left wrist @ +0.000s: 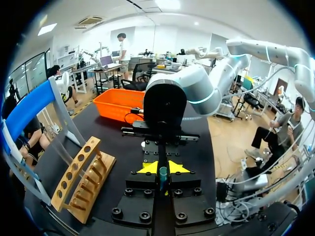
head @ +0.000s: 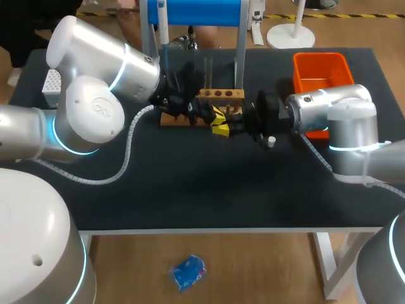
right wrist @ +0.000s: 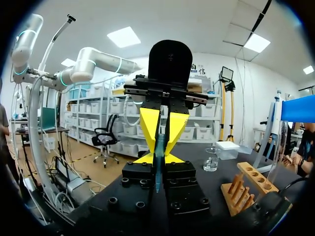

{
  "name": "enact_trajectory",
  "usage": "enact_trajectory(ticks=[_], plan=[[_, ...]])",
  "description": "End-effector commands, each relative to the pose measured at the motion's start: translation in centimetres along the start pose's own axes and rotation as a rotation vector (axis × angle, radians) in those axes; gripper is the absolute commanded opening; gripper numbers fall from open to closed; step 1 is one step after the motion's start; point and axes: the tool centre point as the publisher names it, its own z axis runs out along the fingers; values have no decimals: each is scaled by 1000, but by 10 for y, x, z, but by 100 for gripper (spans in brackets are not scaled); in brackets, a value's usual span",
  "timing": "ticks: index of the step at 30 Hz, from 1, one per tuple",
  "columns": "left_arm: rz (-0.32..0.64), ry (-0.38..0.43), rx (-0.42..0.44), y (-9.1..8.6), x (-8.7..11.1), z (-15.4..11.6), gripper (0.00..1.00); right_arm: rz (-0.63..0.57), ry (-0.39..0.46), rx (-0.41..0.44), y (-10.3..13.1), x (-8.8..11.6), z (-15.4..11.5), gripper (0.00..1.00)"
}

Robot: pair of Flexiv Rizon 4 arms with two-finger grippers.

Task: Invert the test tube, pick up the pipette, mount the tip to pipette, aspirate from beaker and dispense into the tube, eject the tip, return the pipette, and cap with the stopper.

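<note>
Yellow-tipped, my left gripper (left wrist: 162, 168) and right gripper (right wrist: 158, 158) meet nose to nose above the dark table (head: 190, 190), just in front of the wooden rack (head: 219, 94). Each is pinched onto the bluish pipette tip (right wrist: 158, 145), which lies between them, held from both ends.

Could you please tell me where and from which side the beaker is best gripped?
Grip the beaker across its round wall, about mid-height, coming in level from the side away from the rack. It stands upright with an open mouth, so a level side hold probably keeps it from tipping, and the straight wall gives two opposite faces to press on.
</note>
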Motion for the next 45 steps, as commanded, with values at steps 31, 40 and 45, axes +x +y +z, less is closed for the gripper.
enact_trajectory(ticks=[31, 40, 45], plan=[[-106, -419, 89, 8, -78, -98, 100, 47, -30, 23, -6, 46, -39, 0], [-176, -507, 84, 21, -109, -109, 100, 61, -55, 44, -5, 63, -63, 0], [-223, -547, 95, 27, -121, -116, 100, 63, -73, 56, -8, 74, -78, 0]])
